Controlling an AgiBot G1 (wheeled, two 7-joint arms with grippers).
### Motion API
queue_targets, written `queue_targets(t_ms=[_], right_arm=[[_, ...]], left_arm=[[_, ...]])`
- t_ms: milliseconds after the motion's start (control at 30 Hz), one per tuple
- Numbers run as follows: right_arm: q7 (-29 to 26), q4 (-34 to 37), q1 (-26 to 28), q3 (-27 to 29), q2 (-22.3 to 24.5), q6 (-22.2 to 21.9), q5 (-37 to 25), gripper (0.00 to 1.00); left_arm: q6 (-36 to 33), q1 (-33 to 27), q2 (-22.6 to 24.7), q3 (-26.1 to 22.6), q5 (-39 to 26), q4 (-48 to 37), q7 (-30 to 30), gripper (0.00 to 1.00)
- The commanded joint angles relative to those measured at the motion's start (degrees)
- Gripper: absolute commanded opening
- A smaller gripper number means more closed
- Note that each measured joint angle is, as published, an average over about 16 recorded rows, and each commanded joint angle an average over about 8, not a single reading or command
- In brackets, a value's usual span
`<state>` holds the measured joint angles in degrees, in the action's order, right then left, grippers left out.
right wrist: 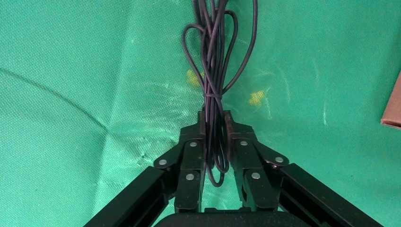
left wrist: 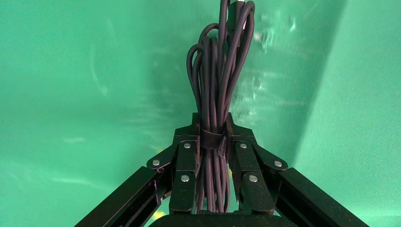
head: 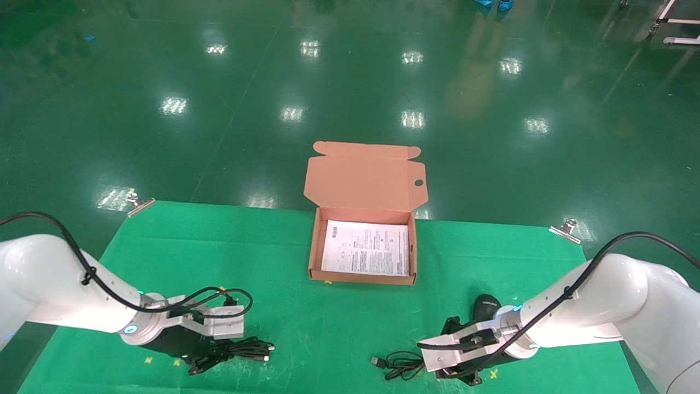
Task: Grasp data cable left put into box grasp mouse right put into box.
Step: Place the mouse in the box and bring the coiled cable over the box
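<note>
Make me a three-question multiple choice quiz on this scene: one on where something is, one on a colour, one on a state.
1. Where is the mouse?
A. Inside the box
B. On the cloth beside the right arm
C. On the floor

2. What colour is the table cloth?
A. Green
B. White
C. Blue

3. What is the left gripper doing?
A. Open over the box
B. Shut on nothing
C. Shut on the data cable

Answers:
1 B, it lies near the box, outside it.
2 A, green in every view.
3 C, the fingers clamp the strapped bundle.
</note>
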<state>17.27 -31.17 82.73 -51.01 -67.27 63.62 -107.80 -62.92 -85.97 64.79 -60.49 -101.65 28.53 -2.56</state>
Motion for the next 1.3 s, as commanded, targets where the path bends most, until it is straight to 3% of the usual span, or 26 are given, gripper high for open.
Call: queue_targets(t_ms=[33,333,500,633,900,1300], right_arm=[[0.11,0.17,-0.02,-0.04,-0.12,-0.07,-0.04,0.00],[-5.35,-6.07,3.20,3.56,7.68,1.19,2.99,0.00],[-10.25,-12.54,5.80,6.19,12.82,-0.59,3.65,0.00],[-13.30,-17.16,7.74,8.00,14.24,-3.07,3.93,0.00],[-11.31,-17.52,12.34,10.40,9.45,-8.56,5.61,0.00],[2.46,-1.16,20.75,13.11,-3.54,-14.44,10.77,0.00]], left_arm=[[0.09,-0.01,0.17,-0.08,-0.14,-0.19,-0.10,0.00],[-2.65,-1.09,-4.71,1.16,1.84,7.40,2.01,0.00],[-3.81,-3.15,-8.81,1.85,1.54,15.77,0.06,0.00],[-2.89,-4.77,-11.16,2.41,0.03,23.22,-3.02,0.00],[4.13,-7.65,-10.78,3.59,-6.43,32.07,-11.16,0.00],[12.17,-11.65,-4.98,4.63,-14.38,31.42,-17.02,0.00]])
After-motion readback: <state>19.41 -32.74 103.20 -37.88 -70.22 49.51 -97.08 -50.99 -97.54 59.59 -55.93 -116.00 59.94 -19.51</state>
